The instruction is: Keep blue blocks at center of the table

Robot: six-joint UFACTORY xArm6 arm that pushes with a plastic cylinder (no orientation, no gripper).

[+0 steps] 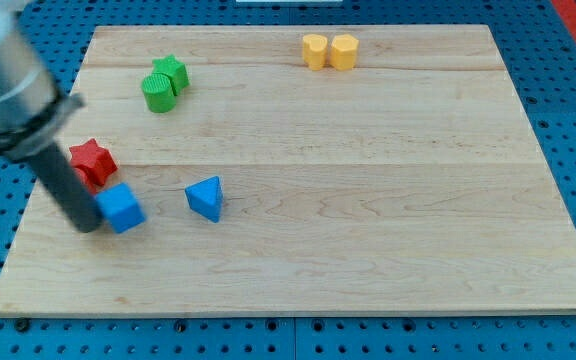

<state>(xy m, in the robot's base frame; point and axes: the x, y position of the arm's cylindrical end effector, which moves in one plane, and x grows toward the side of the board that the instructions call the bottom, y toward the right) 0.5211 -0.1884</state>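
A blue cube [122, 208] lies at the board's left, lower half. A blue triangular block [206, 197] lies to its right, apart from it. My tip [88, 226] is at the end of the dark rod, touching the blue cube's left side. A red star block [92, 160] sits just above the cube, against the rod, with a second red block partly hidden below it.
The wooden board [368, 250] rests on a blue perforated table. A green star [172, 72] and a green cylinder [158, 94] sit together at the top left. Two yellow blocks [329, 51] sit side by side at the top centre.
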